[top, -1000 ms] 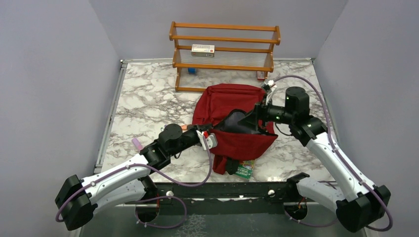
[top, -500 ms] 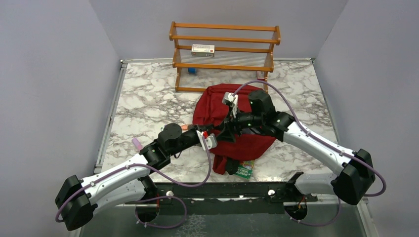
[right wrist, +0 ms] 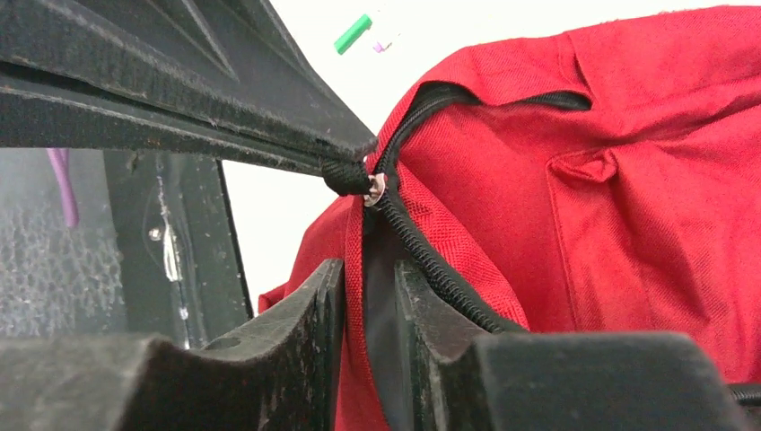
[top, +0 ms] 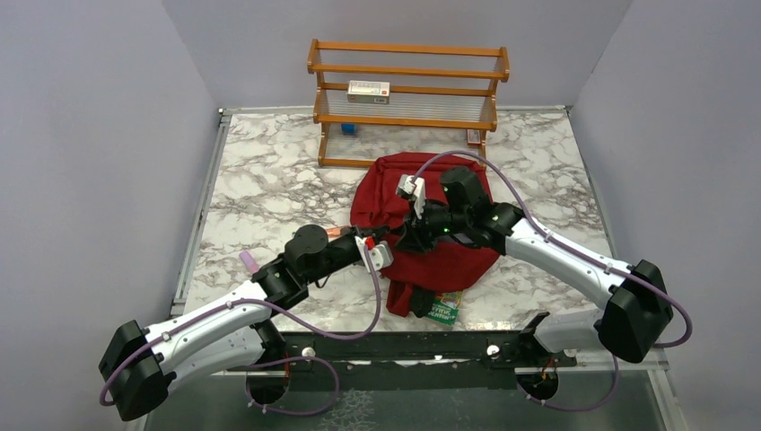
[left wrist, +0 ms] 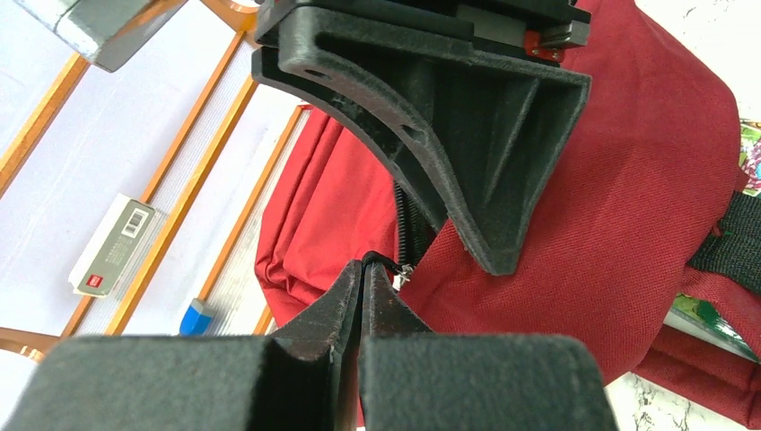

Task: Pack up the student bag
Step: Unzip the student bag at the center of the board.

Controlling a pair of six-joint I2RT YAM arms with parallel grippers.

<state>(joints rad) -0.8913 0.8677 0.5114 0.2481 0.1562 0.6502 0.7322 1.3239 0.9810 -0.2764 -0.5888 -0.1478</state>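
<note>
Your left gripper point(left wrist: 363, 269) is pressed together, pinching the black zipper pull point(right wrist: 345, 177) on the 9 o'clock side of the student bag point(top: 458, 260). Your right gripper point(right wrist: 370, 274) is nearly closed, clamping the bag's red edge fabric just beside the zipper teeth point(right wrist: 440, 269), close to the left fingertips.

One bag, mid-table point(top: 269, 180). One wooden rack point(top: 408, 67) at its 12 o'clock, with one white box point(top: 369, 90), red label, text too small to read. One blue item point(top: 348, 128) under the rack. One green booklet point(top: 444, 310) pokes out at the bag's 6 o'clock, white print unreadable. One pink item point(top: 247, 260) at 9 o'clock.
</note>
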